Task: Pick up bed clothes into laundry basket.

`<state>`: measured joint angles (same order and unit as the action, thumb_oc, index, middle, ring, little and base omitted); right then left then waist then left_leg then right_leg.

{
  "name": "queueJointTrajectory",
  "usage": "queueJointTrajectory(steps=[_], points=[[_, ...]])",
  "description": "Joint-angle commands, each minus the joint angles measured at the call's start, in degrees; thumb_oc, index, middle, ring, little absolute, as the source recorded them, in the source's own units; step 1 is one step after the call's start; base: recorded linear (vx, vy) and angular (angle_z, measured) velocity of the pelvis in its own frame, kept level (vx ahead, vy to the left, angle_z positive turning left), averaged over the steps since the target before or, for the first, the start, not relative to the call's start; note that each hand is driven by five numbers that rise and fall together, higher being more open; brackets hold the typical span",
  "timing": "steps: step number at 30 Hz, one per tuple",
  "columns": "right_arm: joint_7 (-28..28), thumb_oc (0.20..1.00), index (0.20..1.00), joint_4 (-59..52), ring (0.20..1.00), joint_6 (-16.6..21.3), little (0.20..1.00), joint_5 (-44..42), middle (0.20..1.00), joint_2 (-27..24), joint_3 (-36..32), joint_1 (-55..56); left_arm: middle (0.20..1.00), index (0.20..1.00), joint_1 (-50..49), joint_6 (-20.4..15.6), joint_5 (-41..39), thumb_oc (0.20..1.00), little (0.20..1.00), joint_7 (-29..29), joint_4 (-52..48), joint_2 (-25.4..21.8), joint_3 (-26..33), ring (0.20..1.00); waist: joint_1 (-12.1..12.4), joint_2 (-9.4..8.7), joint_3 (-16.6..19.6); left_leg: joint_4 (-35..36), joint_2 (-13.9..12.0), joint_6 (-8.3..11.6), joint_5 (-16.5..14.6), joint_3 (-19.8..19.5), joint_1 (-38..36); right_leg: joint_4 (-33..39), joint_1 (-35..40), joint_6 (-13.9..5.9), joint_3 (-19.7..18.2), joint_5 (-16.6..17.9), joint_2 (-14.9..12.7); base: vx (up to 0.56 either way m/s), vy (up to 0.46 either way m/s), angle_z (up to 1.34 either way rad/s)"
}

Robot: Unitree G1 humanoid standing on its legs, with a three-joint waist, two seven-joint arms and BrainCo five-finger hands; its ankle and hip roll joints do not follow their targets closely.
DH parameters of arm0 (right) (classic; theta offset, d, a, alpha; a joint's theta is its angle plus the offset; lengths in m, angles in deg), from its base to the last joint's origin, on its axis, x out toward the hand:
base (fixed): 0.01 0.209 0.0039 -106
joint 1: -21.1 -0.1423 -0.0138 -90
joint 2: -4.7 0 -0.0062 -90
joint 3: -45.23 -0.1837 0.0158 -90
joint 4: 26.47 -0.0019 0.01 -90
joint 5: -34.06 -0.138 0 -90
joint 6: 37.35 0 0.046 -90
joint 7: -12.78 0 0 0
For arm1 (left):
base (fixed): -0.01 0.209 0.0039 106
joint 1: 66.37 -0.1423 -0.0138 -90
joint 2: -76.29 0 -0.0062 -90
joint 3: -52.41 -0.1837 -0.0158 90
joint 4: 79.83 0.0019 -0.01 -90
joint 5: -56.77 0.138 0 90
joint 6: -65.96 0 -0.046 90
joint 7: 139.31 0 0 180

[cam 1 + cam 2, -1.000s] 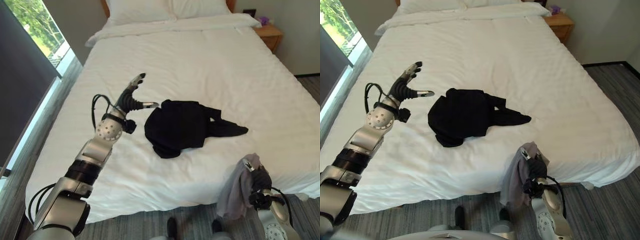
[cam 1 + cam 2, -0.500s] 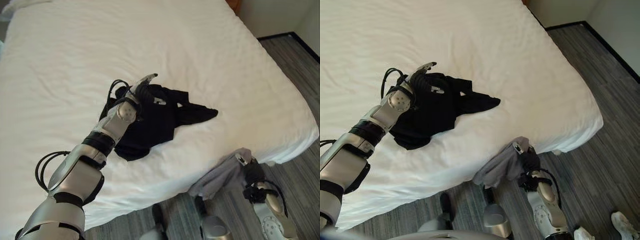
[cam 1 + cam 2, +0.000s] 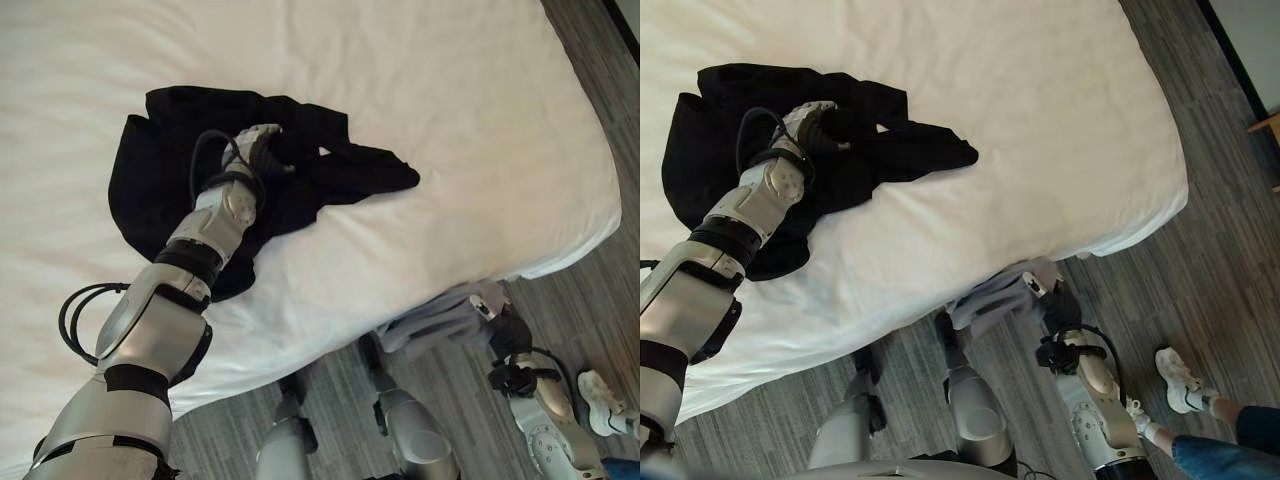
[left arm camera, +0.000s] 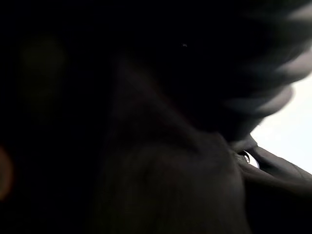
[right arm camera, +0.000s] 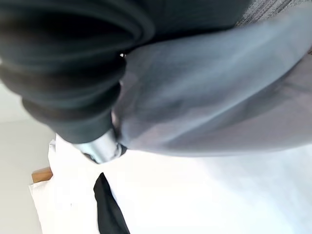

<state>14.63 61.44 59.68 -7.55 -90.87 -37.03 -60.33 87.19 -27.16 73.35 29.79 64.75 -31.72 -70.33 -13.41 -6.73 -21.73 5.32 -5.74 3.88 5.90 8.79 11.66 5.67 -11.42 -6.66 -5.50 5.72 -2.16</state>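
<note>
A black garment (image 3: 150, 170) lies crumpled on the white bed (image 3: 450, 100), one sleeve trailing toward the bed's edge. My left hand (image 3: 255, 143) rests on top of it near its middle, pressed into the folds. The left wrist view is dark with the same black cloth (image 4: 146, 170). Low beside the bed, over the floor, my right hand (image 3: 1060, 310) is shut on a grey garment (image 3: 995, 295) that hangs from it. In the right wrist view the grey cloth (image 5: 209, 97) drapes past the hand's dark cover (image 5: 63, 73).
The bed's corner (image 3: 1160, 190) drops to grey striped flooring (image 3: 1240, 270). A person's white shoe (image 3: 1180, 375) and blue trouser leg (image 3: 1230, 450) stand on the floor at the right. A wooden furniture corner (image 3: 1270, 125) shows at the far right.
The camera has swung down and to the right. My left hand went from open above the sheet to resting on the black garment. The right hand still holds the grey garment.
</note>
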Motion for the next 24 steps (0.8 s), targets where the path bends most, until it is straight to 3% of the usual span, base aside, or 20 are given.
queueJointTrajectory(steps=[1,5,6,8,9,10,11,14,16,20,24], points=[[1.1,0.2,0.2,-4.4,0.2,5.0,0.2,-2.9,0.2,-0.5,-4.0,-0.3,0.2,0.2,-6.7,1.1,0.8,0.2,0.2,2.7,2.1,0.8,0.9,0.2,2.6,-1.48,1.3,-0.3,-0.1,-0.44,-1.6,-2.4,-3.1,-0.7,0.3,-2.63,3.6,0.5,-0.8,0.0,0.0,0.0],[0.5,0.2,0.2,-4.3,0.2,5.2,0.2,-2.6,0.2,0.5,-5.2,-0.8,0.2,0.2,-17.1,-0.6,-6.5,0.2,0.2,1.8,-12.0,0.8,7.8,0.2,5.1,-0.27,0.9,-0.3,0.5,-0.66,-1.8,-3.5,-3.7,-0.7,1.7,-2.41,5.1,0.0,-1.4,-0.01,0.0,0.0],[0.0,0.2,0.2,-4.6,0.2,4.9,0.2,-1.7,0.2,1.1,-5.9,-0.6,0.2,0.2,-26.1,-1.7,-12.0,0.2,0.2,1.4,-21.8,1.5,14.1,0.2,6.4,0.65,0.9,-0.3,0.9,-0.82,-2.0,-4.3,-4.3,-0.7,2.8,-2.22,6.0,-0.3,-1.8,-0.01,0.005,0.16],[-0.1,0.2,0.2,-4.2,0.2,4.5,0.2,-1.2,0.2,1.5,-6.4,-0.6,0.2,0.2,-31.1,-2.4,-15.5,0.2,0.2,1.6,-26.1,2.5,17.2,0.2,7.2,1.06,1.1,-0.3,1.1,-0.85,-2.0,-4.7,-4.6,-0.7,3.5,-2.1,6.6,-0.4,-2.1,0.0,-0.007,0.19],[-0.4,0.2,0.2,-3.9,0.2,3.8,0.2,0.0,0.2,2.2,-7.4,-0.5,0.2,0.2,-39.1,-3.9,-21.4,0.2,0.2,3.4,-32.5,4.5,21.5,0.2,8.6,1.81,1.9,-0.3,1.5,-0.91,-2.2,-5.5,-5.1,-0.7,4.5,-1.8,7.4,-0.7,-2.5,0.01,-0.016,0.22],[-0.4,0.2,0.2,-3.9,0.2,3.8,0.2,0.1,0.2,2.1,-7.3,-0.4,0.2,0.2,-39.6,-3.8,-21.4,0.2,0.2,3.5,-32.9,4.4,21.8,0.2,8.4,1.84,2.0,-0.3,1.5,-0.9,-2.2,-5.6,-5.2,-0.7,4.6,-1.8,7.5,-0.7,-2.5,0.03,-0.018,0.26],[-0.9,0.2,0.2,-3.5,0.2,3.5,0.2,0.8,0.2,3.0,-8.9,-0.3,0.2,0.2,-48.3,-5.7,-28.0,0.2,0.2,4.4,-39.6,5.6,27.1,0.2,10.0,2.82,3.3,-0.3,1.7,-0.95,-2.4,-6.4,-5.9,-1.0,5.9,-1.51,8.5,-1.2,-2.9,0.04,-0.012,0.42],[-0.8,0.2,0.2,-3.4,0.2,3.1,0.2,1.1,0.2,3.9,-10.1,0.5,0.2,0.2,-56.8,-6.5,-32.9,0.2,0.2,4.8,-46.1,6.6,32.3,0.2,11.2,3.75,5.1,-0.3,2.3,-1.19,-2.6,-7.7,-7.3,-1.4,8.2,-1.16,9.9,-2.2,-3.4,0.04,-0.013,0.46],[-0.4,0.2,0.2,-3.0,0.2,2.9,0.2,1.4,0.2,4.8,-11.4,0.8,0.2,0.2,-64.8,-7.5,-43.4,0.2,0.2,6.7,-52.9,9.9,37.1,0.2,13.1,4.92,7.6,-0.3,3.0,-1.25,-2.5,-10.0,-9.0,-3.3,11.0,-0.64,11.7,-4.0,-4.1,0.05,-0.039,0.5],[0.0,0.2,0.2,-2.6,0.2,2.9,0.2,2.7,0.2,4.8,-13.0,0.6,0.2,0.2,-69.7,-8.4,-44.3,0.2,0.2,6.5,-60.2,11.5,42.2,0.2,14.6,5.8,10.3,-0.4,3.7,-1.05,-2.1,-13.2,-10.8,-3.7,14.2,-0.33,14.5,-5.6,-4.7,0.03,-0.04,0.66],[0.3,0.2,0.2,-5.6,0.2,3.3,0.2,2.8,0.2,4.8,-14.0,-0.4,0.2,0.2,-74.0,-9.9,-49.2,0.2,0.2,6.1,-68.0,16.3,47.3,0.2,17.3,5.61,13.9,-1.2,4.3,-1.13,-2.2,-15.1,-12.3,-3.4,17.8,0.17,17.4,-6.4,-5.0,0.0,-0.048,0.35]])
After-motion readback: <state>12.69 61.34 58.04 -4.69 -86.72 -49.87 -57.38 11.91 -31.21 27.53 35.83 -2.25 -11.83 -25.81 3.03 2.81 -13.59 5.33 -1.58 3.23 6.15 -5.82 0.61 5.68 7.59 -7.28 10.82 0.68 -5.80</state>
